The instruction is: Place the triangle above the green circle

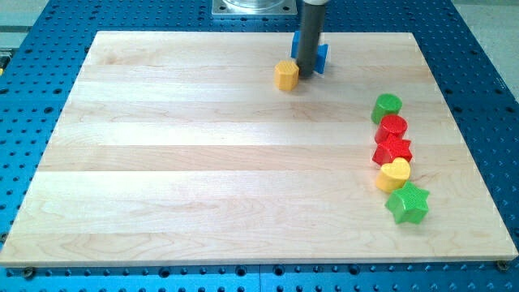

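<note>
**Pushing the blue triangle toward the green circle**

Sitting near the view's top, just right of centre, the blue triangle [323, 57] is mostly hidden behind my rod; only a blue edge shows to the rod's right, so its shape is taken from the task, not clearly seen. My tip [307, 75] rests on the board [203, 162] right against that block's left side, with the yellow block [286, 75] just beside the tip on the view's left. There are no fingers to open or close: the arm ends in a plain rod and holds nothing.

The green circle [388, 105] lies to the view's right and lower, heading a tight column of blocks, well apart from the triangle.

Handling, as I judge it: the triangle looks small, rigid and light, and should slide easily on smooth wood. A push off its centre would likely spin it, and a corner would slip past the rod, so contact belongs on the middle of a flat side. Here that means the left side, driving it rightward to a spot just above the green circle. Stopping short matters, since the column would scatter at a nudge.

Count:
- blue triangle: one
- yellow block near the tip: one
- green circle: one
- red blocks [392, 139]: two, shapes unclear
- yellow heart [395, 173]: one
- green star [408, 203]: one
</note>
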Action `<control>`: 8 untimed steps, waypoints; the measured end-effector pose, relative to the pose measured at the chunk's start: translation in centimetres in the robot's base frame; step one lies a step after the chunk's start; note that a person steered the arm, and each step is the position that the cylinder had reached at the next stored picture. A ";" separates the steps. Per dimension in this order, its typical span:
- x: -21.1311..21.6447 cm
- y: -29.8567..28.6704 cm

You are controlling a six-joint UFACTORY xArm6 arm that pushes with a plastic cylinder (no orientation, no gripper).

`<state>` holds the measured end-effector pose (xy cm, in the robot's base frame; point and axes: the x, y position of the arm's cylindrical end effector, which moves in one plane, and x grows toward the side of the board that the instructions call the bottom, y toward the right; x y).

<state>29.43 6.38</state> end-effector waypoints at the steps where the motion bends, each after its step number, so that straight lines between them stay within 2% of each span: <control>1: -0.7 -3.0; 2: -1.5 2.4; 3: -3.3 4.6; 4: -5.8 5.3; 5: -6.2 4.2; 6: -6.2 6.3; 7: -0.9 11.2; 8: -0.7 10.9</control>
<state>28.73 17.29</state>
